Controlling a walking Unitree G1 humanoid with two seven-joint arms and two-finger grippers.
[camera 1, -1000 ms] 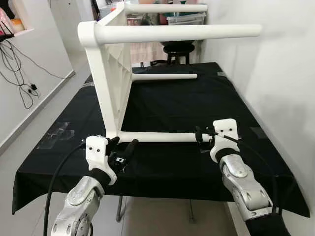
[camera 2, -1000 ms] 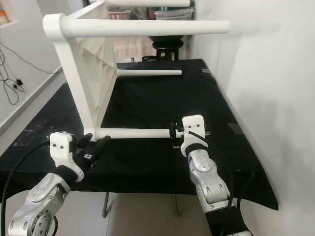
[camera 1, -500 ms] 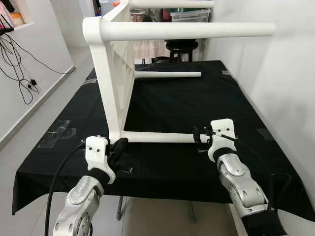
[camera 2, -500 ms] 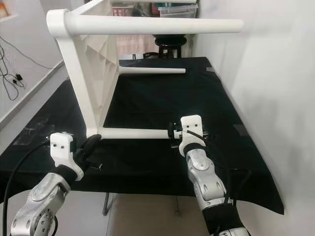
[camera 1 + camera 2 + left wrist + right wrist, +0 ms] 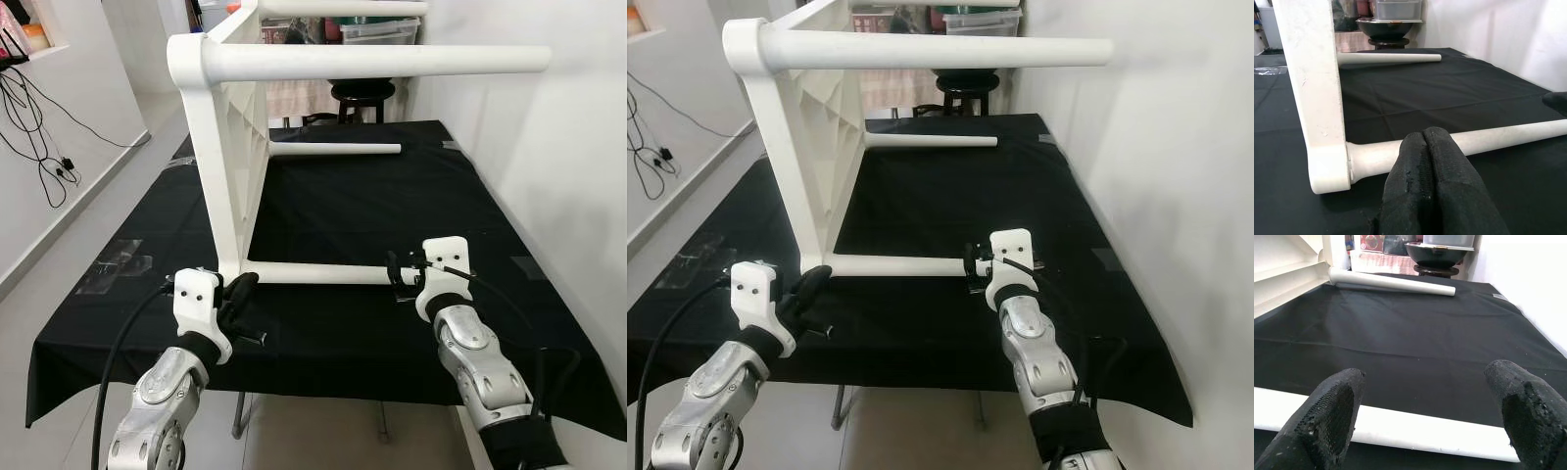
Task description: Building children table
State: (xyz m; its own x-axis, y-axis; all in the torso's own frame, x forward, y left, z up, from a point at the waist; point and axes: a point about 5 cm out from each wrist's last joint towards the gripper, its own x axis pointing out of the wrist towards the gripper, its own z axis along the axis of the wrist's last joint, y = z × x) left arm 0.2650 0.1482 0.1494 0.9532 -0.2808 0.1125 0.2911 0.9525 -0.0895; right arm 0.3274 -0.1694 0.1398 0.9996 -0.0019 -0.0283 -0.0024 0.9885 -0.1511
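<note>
from the head, the white children table (image 5: 230, 147) lies on its side on the black cloth (image 5: 333, 206). left wrist view: the left gripper (image 5: 1426, 147), fingers pressed together, sits before the bottom leg (image 5: 1488, 137). right wrist view: the right gripper (image 5: 1425, 406), fingers spread, is in front of that leg.

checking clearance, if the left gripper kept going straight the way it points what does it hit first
Most likely the near table leg, lying across the path just beyond the left gripper, close to where it joins the tabletop. Depth is hard to judge.
</note>
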